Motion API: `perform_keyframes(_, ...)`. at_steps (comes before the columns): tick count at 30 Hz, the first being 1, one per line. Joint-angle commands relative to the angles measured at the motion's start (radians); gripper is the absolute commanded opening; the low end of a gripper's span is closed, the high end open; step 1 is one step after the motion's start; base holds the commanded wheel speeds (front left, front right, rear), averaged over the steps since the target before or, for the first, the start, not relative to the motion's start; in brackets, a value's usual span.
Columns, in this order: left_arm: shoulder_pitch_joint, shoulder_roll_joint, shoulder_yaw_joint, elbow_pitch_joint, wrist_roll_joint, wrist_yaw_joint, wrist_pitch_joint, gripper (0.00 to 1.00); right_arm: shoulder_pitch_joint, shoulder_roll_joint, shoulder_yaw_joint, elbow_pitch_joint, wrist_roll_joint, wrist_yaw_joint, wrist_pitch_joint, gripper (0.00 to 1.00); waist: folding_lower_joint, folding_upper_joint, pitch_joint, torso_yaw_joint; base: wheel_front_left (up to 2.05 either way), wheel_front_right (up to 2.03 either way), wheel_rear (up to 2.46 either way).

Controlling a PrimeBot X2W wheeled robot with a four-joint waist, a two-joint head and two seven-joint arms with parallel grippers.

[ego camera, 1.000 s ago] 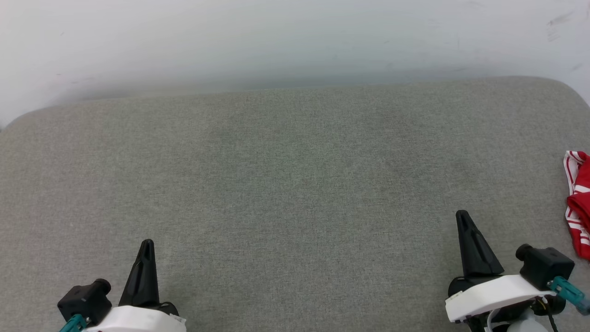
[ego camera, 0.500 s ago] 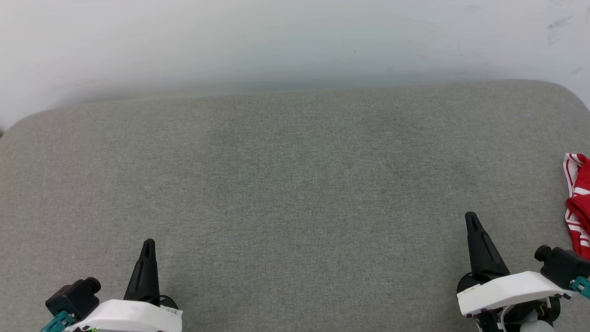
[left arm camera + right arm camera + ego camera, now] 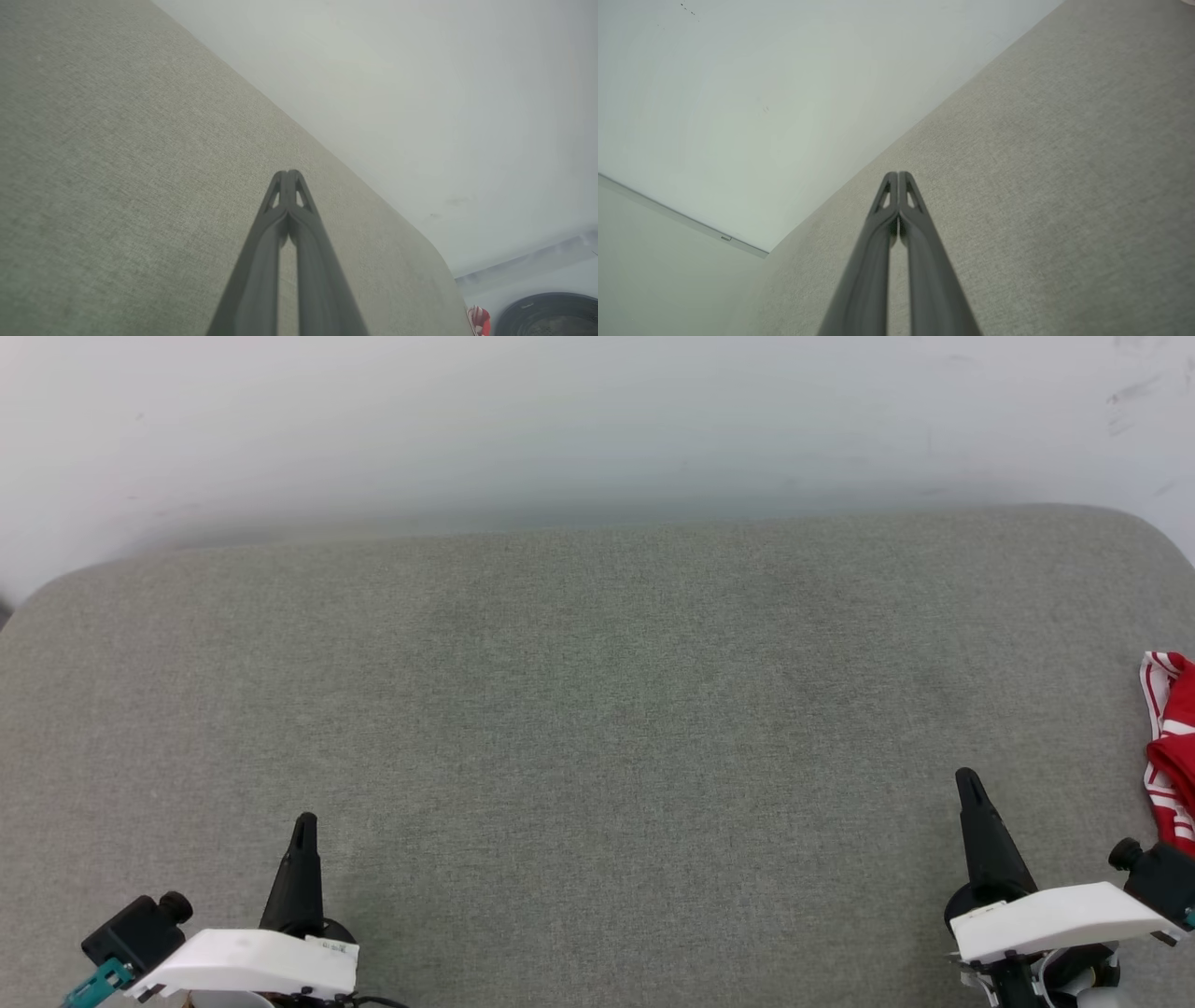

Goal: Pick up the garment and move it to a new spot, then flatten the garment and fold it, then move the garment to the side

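Left gripper [image 3: 304,823]: fingers pressed together, empty, at the lower left of the head view.
Right gripper [image 3: 967,777]: likewise closed on nothing, at the lower right.
Garment [image 3: 1169,747]: red with white stripes, bunched at the right edge of the frame, near the right-hand fingers but apart from them.
Cushion [image 3: 597,709]: grey fabric with rounded corners, lying under both arms.
Wall [image 3: 597,420]: pale, along the top of the frame.
Dark round object [image 3: 551,316]: at the lower right of the left wrist view, possibly a bin, but too blurred to tell.

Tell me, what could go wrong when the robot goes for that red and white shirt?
1. The garment sits crumpled at the head view's far right, partly cut off, so the robot might misjudge where to grab.
2. The right tool and left tool are both shut; reaching that way could shove the cloth.
3. In the left wrist view it seems close to the edge of the grey cushion, so a shove might slide it off.
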Motion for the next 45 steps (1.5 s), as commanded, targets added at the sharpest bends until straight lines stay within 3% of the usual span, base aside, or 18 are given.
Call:
perform_keyframes(1, -0.026, 0.009, 0.001, -0.008, -0.025, -0.002, 0.004, 0.0, -0.027, -0.009, -0.004, -0.01, 0.025, 0.0, 0.006, 0.0, 0.0, 0.0, -0.001, 0.0, 0.0, 0.0, 0.0)
perform_keyframes(45, -0.082, 0.011, 0.006, 0.054, -0.506, -0.003, 0.129, 0.0, -0.042, -0.01, -0.056, 0.011, 0.515, 0.0, 0.125, 0.0, 0.0, 0.0, -0.031, 0.009, 0.0, 0.0, 0.0)
